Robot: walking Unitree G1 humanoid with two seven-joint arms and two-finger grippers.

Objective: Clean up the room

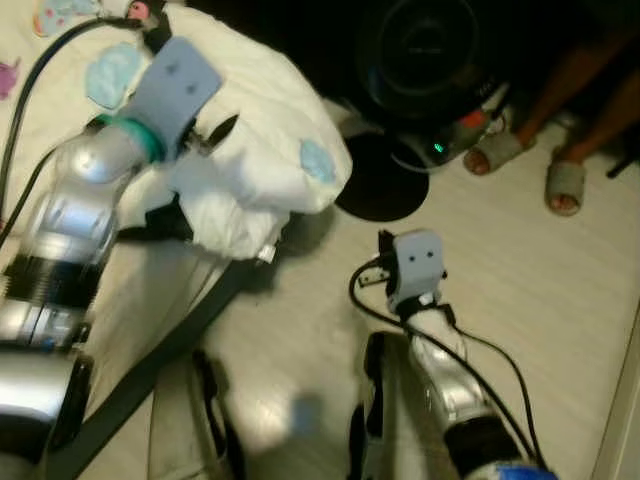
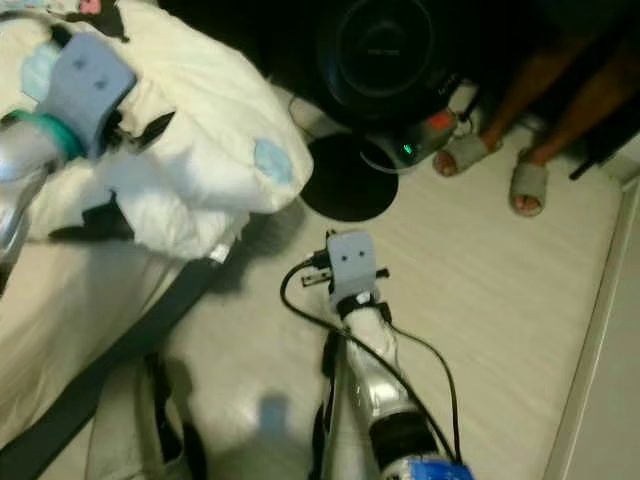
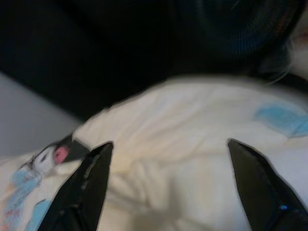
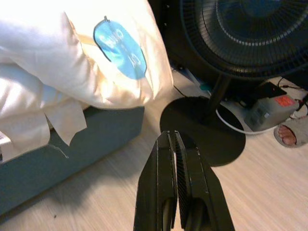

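A white blanket [image 1: 262,110] with pale blue patches is bunched on the bed and hangs over its corner. My left arm reaches across it. The left gripper [image 3: 169,143] is open, its black fingers [image 3: 86,183] spread wide just above the blanket's folds, holding nothing. My right gripper [image 4: 174,135] is shut and empty. It hovers low over the pale wood floor [image 1: 500,300] beside the bed corner, pointing toward the round base [image 4: 202,127] of a black fan.
The black fan [image 1: 420,45] stands at the back, with a grey box with a red label [image 4: 269,108] and cables beside it. A person's feet in grey slippers [image 1: 565,185] stand at the right. The bed's blue-grey side [image 4: 72,154] borders the floor.
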